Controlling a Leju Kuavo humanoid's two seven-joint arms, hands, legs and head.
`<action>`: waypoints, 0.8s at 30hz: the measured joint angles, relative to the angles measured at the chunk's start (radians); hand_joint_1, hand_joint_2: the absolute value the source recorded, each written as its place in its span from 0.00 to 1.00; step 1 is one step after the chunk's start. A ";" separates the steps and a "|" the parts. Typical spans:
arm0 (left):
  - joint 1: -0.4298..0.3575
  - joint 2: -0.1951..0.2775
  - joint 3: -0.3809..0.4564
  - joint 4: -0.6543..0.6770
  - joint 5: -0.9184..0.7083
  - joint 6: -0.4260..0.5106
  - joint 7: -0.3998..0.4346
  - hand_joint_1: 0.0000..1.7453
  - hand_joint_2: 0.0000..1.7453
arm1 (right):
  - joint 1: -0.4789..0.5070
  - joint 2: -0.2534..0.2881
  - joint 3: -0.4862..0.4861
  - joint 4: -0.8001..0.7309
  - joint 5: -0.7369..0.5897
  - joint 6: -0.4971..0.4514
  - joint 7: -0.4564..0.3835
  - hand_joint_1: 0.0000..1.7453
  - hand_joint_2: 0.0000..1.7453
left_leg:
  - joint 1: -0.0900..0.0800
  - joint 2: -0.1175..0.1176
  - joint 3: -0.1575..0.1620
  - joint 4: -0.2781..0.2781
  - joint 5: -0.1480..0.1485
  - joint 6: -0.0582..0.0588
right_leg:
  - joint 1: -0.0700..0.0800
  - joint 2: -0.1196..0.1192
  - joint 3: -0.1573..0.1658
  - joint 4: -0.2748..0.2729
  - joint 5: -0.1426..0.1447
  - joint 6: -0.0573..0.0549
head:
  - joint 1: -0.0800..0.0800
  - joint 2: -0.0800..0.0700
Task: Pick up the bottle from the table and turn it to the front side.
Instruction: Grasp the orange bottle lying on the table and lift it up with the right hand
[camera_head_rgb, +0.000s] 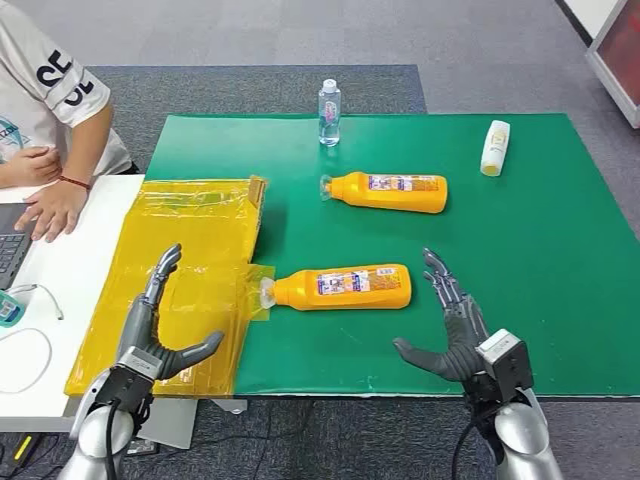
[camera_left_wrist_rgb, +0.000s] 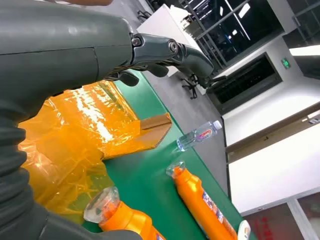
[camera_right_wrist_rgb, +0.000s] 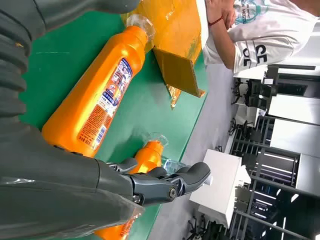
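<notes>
At the far left a person (camera_head_rgb: 45, 110) in a white shirt with dark lettering, too cut off to read, is resting a hand by a laptop (camera_head_rgb: 9, 250) on the white tabletop (camera_head_rgb: 75, 260). My left hand (camera_head_rgb: 155, 335) is hovering, fingers spread and holding nothing, over a crinkled, glossy yellow plastic sheet (camera_head_rgb: 189, 250) wrapped around flat cardboard. Just beyond its edge, the near orange bottle (camera_head_rgb: 343, 287) is lying on its side on the green mat (camera_head_rgb: 528, 260), its clear cap (camera_head_rgb: 266, 292) touching the yellow film and its printed label, too small to read, facing up. A second orange bottle (camera_head_rgb: 389, 191) is lying farther back, parallel to it. Behind that a small clear water bottle (camera_head_rgb: 329, 112) is standing upright. My right hand (camera_head_rgb: 453, 335) is hanging open and empty just beside the near bottle's base. A white bottle (camera_head_rgb: 495, 147) is lying at the far right.
</notes>
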 joint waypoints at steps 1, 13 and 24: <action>0.000 0.000 0.000 0.000 0.000 0.000 0.000 0.00 1.00 | 0.000 0.000 0.000 0.000 0.000 0.000 0.000 0.00 1.00 | 0.000 0.000 0.000 0.000 0.000 0.000 | 0.000 0.000 0.000 0.000 0.000 0.000 | 0.000 0.000; -0.035 0.004 -0.022 0.026 0.014 -0.005 -0.019 0.00 1.00 | -0.157 -0.069 0.123 0.080 0.397 -0.162 0.070 0.00 1.00 | 0.000 0.000 0.000 0.000 0.002 0.001 | 0.000 0.000 0.000 0.000 0.002 0.000 | 0.000 0.000; -0.106 0.011 -0.069 0.104 0.034 -0.014 -0.039 0.00 1.00 | -0.438 -0.149 0.383 0.326 0.541 -0.173 0.102 0.00 1.00 | 0.000 0.000 -0.001 0.000 0.004 0.001 | 0.000 0.000 0.000 0.000 0.004 0.000 | 0.000 0.000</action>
